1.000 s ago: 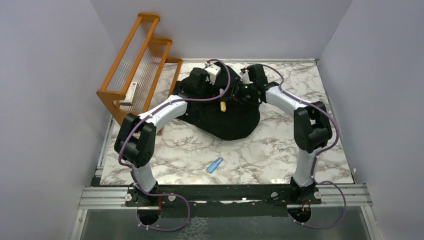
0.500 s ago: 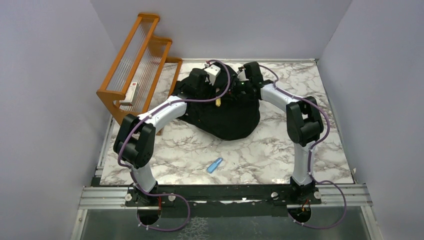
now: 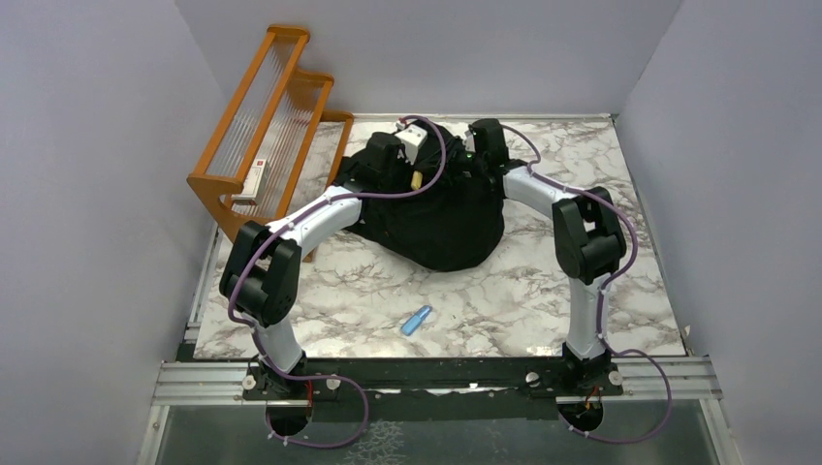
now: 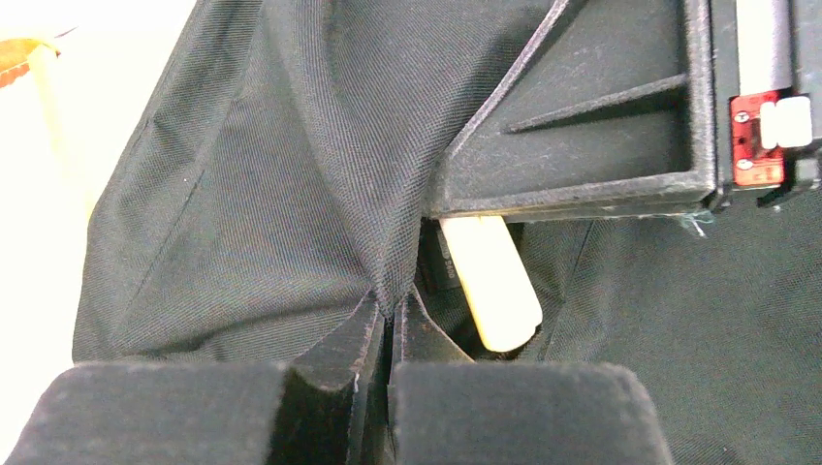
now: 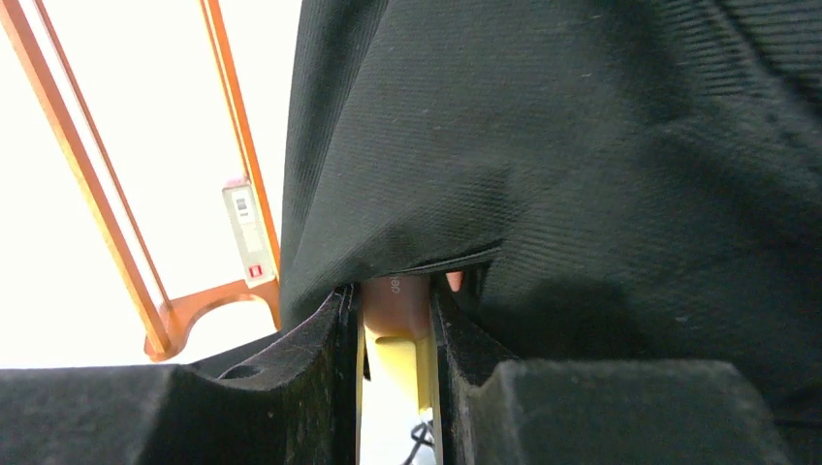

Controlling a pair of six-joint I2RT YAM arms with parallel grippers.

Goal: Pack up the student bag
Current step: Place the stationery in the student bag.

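the marble surface (image 3: 543, 281) carries a wooden rack (image 3: 262, 126) leaning at its far left edge, and just beside that the student bag (image 3: 441, 223), a slumped black heap lying at the far middle of the surface between the two arms. both arms reach over its far end. the left gripper (image 4: 388, 310) is nearly closed, its fingers pinching a raised fold of the bag's black fabric. the right gripper (image 5: 393, 295) is narrowed onto a slim yellow object (image 5: 395, 363), clamped between its fingers with the far end tucked under the edge of the bag's fabric (what the object is cannot be told from these views). a small blue object (image 3: 417, 320) lies alone on the near part of the surface, well apart from the bag. a small white item (image 3: 254, 178) rests in the rack's lower shelf.
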